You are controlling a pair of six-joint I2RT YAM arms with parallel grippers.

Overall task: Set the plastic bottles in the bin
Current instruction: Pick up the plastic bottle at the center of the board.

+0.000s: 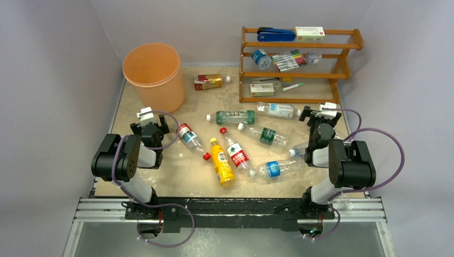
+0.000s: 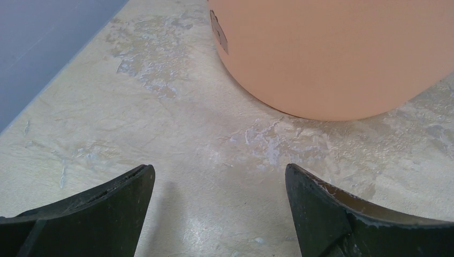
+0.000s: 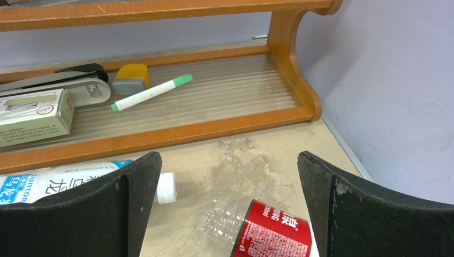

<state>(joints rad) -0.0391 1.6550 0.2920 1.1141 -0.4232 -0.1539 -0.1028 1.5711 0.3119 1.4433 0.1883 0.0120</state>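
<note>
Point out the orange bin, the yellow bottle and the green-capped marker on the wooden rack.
orange bin (image 1: 160, 90): top external view, on its outer wall.
yellow bottle (image 1: 222, 166): top external view, on the middle of its body.
green-capped marker (image 3: 151, 92): right wrist view, on its white barrel.

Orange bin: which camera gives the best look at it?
The top external view: the whole bin shows, upright, rim and open mouth included. The left wrist view shows only its lower wall and base edge; the right wrist view shows none of it.
</note>
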